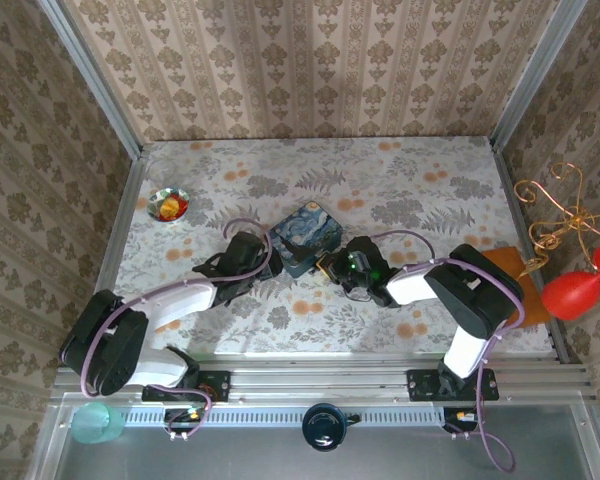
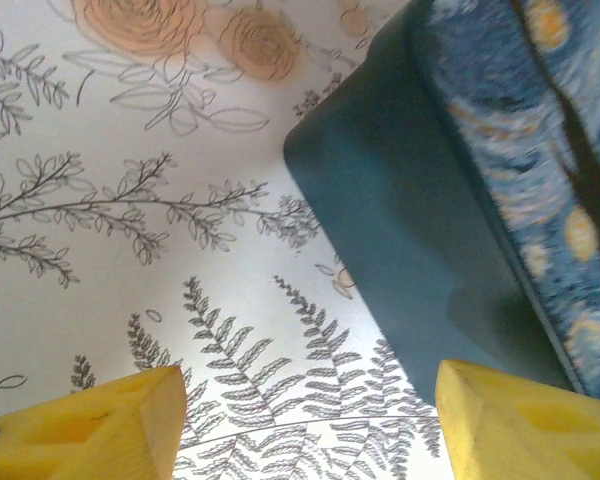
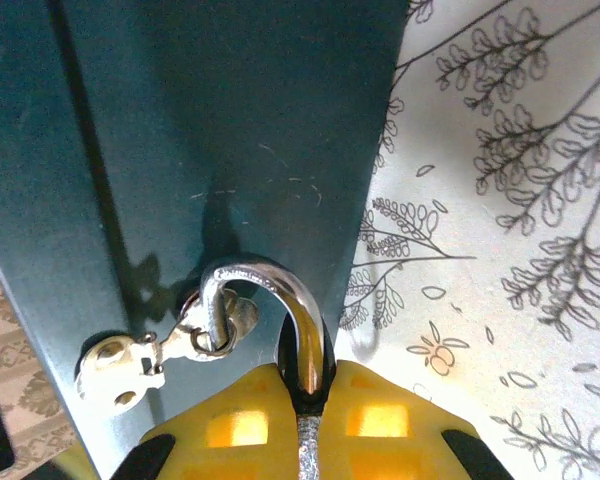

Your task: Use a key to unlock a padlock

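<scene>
Count, top view: two arms, two grippers, one starry-night tin (image 1: 307,238) and one small bowl (image 1: 168,204) with red and yellow contents, all on one floral-clothed table (image 1: 430,190). The bowl sits well apart from the tin, toward the far left. We count one padlock (image 3: 302,325), seen from the right wrist.

Right gripper (image 3: 305,415): its two yellow fingers (image 3: 380,420) are pressed together on the padlock's body, which shows as a thin silvery sliver between them. The pale shackle arches up out of the fingers and is threaded through a small ring on the pale latch fitting (image 3: 115,365) on the tin's dark teal side wall. The padlock hangs touching that wall, just beside the tin's bottom edge, with the cloth to its right. In the top view, the right gripper (image 1: 332,266) sits against the near-right side of the tin.

Left gripper (image 2: 305,425): its two yellow fingers (image 2: 90,420) stand wide apart with only cloth between them. The tin's corner lies just ahead and to the right of them. In the top view, the left gripper (image 1: 260,250) is just beside the tin's left side, so the padlock lies across the tin from it.
</scene>
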You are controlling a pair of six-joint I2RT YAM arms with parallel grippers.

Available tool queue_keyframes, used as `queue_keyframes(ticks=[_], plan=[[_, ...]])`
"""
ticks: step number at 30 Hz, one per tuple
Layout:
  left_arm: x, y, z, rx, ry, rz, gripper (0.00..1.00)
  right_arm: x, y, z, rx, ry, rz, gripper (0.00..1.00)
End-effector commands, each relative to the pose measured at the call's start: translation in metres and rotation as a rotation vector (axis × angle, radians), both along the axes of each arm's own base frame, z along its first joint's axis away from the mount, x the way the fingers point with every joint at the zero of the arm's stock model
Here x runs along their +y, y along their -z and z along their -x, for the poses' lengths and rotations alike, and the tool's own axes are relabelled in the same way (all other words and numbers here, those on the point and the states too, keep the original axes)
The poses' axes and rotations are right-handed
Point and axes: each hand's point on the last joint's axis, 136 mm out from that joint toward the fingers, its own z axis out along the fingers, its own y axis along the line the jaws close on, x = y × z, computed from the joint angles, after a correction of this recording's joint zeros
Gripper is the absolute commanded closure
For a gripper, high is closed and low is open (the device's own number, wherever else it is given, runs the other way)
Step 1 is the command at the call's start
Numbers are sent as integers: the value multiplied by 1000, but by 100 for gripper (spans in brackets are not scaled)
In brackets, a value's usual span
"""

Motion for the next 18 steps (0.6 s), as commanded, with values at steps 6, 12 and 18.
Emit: queue_keyframes(ticks=[6, 12, 18], plan=[[-18, -36, -5, -100, 50, 33, 30, 7, -6, 8, -7, -51, 63, 100], [-22, -41, -6, -106, 64, 27, 28, -20, 4, 2, 1, 0, 56, 100], [-33, -28, -8, -57, 98, 19, 28, -4, -8, 4, -13, -94, 57, 100]])
